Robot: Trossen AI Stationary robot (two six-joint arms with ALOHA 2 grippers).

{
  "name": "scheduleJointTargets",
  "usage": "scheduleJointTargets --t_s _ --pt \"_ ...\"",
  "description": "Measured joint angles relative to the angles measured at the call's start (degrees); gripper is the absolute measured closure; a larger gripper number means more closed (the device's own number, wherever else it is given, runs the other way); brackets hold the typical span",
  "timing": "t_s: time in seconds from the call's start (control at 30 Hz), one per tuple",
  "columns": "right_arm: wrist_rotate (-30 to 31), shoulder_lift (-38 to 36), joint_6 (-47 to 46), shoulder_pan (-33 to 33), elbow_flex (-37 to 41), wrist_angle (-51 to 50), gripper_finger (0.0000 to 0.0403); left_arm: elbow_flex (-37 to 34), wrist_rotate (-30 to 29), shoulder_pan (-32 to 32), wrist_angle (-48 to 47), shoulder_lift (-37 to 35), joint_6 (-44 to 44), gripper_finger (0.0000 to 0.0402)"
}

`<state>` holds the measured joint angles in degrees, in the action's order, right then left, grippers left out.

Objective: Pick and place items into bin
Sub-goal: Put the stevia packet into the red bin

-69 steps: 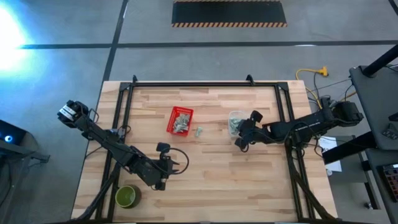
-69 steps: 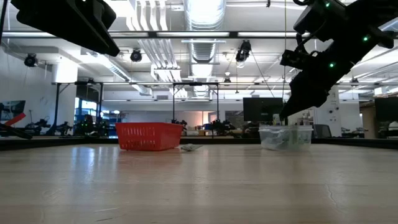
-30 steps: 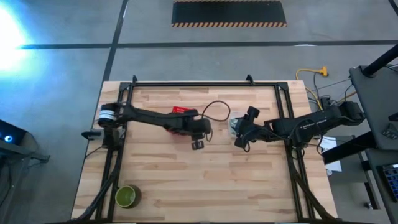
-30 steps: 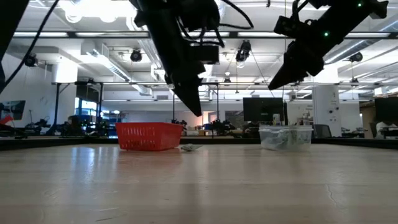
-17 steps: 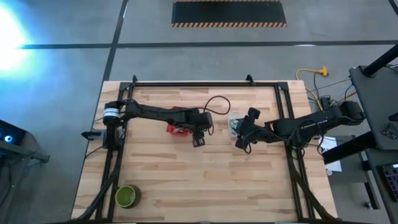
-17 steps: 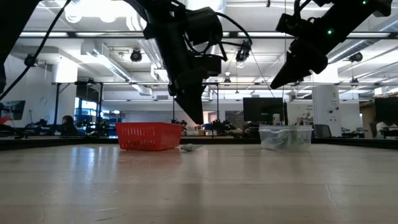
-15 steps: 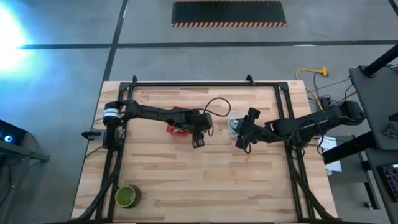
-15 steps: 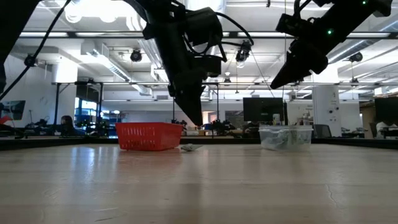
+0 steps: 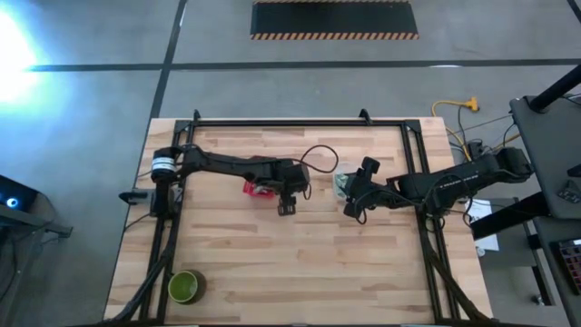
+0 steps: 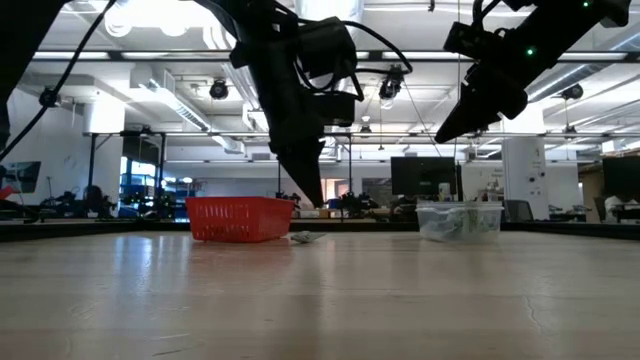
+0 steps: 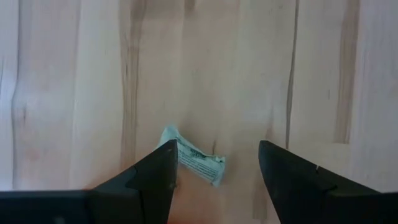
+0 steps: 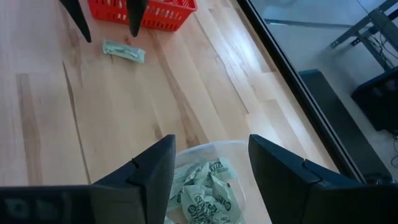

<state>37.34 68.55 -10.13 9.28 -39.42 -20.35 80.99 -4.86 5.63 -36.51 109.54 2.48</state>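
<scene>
One pale green-and-white packet [image 11: 194, 162] lies flat on the wooden table just right of the red basket [image 10: 240, 218], which holds more packets. My left gripper [image 11: 216, 149] hangs open above this packet, pointing steeply down, one finger on either side of it and clear of it [image 10: 307, 237]. My right gripper [image 12: 211, 142] waits open, slanting down over a clear tub [image 12: 205, 186] full of packets at the table's right middle [image 9: 343, 182].
A green bowl [image 9: 185, 287] stands at the near left corner. Black frame rails [image 9: 272, 123] run along the table's far and side edges. Bare wood lies across the near half of the table. The red basket [image 9: 254, 188] is partly under my left arm.
My left gripper has swung across and down toward the packet beside the red basket, opening. The packet and the basket have kept still; my right gripper has risen a little and opened wider.
</scene>
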Motion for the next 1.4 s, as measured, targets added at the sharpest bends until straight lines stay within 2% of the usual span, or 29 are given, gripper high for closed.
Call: scheduleJointTargets --t_s 0.2,0.63,1.4 --pt "-0.02 0.00 0.02 0.00 0.00 0.01 0.0209 -0.02 0.29 0.00 0.22 0.36 3.36 0.0193" --pt "-0.28 -0.04 -0.13 0.00 0.09 -0.01 0.0209 1.57 0.37 1.66 -0.16 7.01 3.82 0.0194" --pt "-0.28 -0.04 -0.41 0.00 0.22 0.02 0.0209 2.10 -1.44 1.88 -4.35 6.08 4.32 0.0194"
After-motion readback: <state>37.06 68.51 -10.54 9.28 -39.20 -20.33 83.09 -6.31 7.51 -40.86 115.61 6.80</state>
